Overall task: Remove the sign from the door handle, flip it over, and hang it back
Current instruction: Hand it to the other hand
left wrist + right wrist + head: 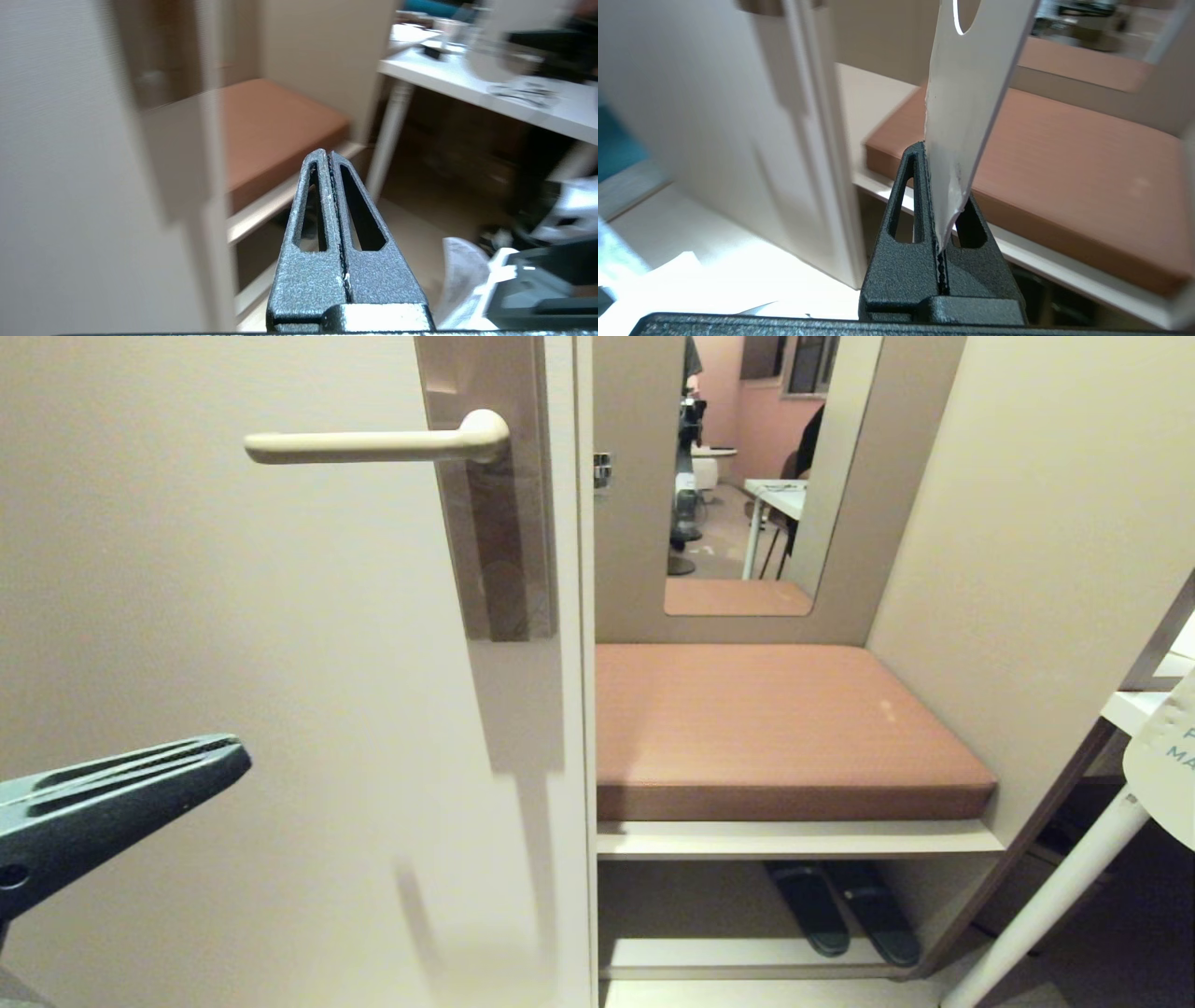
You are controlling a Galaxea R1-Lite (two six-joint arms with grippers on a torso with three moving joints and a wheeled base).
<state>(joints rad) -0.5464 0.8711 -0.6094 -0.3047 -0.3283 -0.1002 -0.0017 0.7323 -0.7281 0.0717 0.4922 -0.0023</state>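
Observation:
The door handle (373, 446) is a cream lever on a tall brown-grey plate (504, 541) high on the door, and nothing hangs on it. The sign (971, 93) stands up from my right gripper (933, 156), which is shut on its lower end. Its pale side faces the camera and its hole reaches the picture's edge. In the head view only a white corner of the sign (1167, 756) with blue letters shows at the far right. My left gripper (224, 761) is shut and empty, low at the left in front of the door, its fingers pressed together (328, 156).
Right of the door's edge is an alcove with a brown cushioned bench (784, 728), a mirror (747, 476) above it and dark slippers (840, 905) on the shelf below. A white table leg (1055, 896) slants at the far right, and a white table (490, 88) holds clutter.

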